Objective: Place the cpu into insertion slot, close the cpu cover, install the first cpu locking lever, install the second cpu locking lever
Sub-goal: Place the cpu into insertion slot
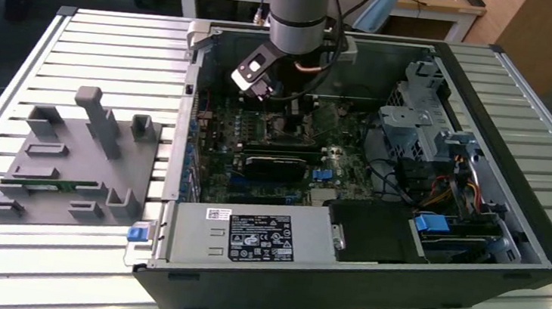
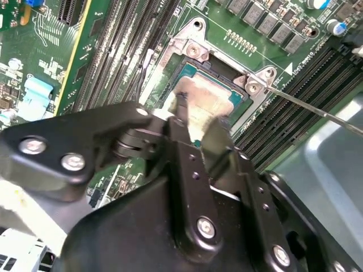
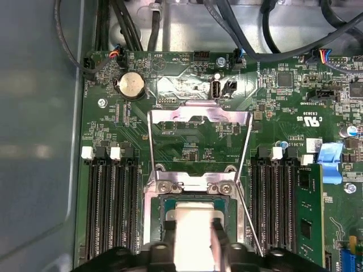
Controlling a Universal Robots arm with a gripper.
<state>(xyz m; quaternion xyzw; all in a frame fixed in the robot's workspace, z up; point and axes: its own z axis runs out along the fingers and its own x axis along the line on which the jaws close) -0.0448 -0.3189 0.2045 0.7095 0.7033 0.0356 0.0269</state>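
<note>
socket (image 3: 168, 212) flanked closely by memory slots (image 3: 111, 209), cpu cover (image 3: 198, 115) swung open beyond it, thin lever (image 3: 249, 222) slanting alongside

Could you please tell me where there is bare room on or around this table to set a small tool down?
Free: the slatted table between the grey fixture and its far edge, and the strip at the exterior view's right of the computer case. Crowded: inside the case, where the gripper is at the cpu.

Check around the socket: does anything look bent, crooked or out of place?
Nothing looks damaged. The cpu cover lies swung open, and the cpu looks square in its socket beneath the gripper.
</note>
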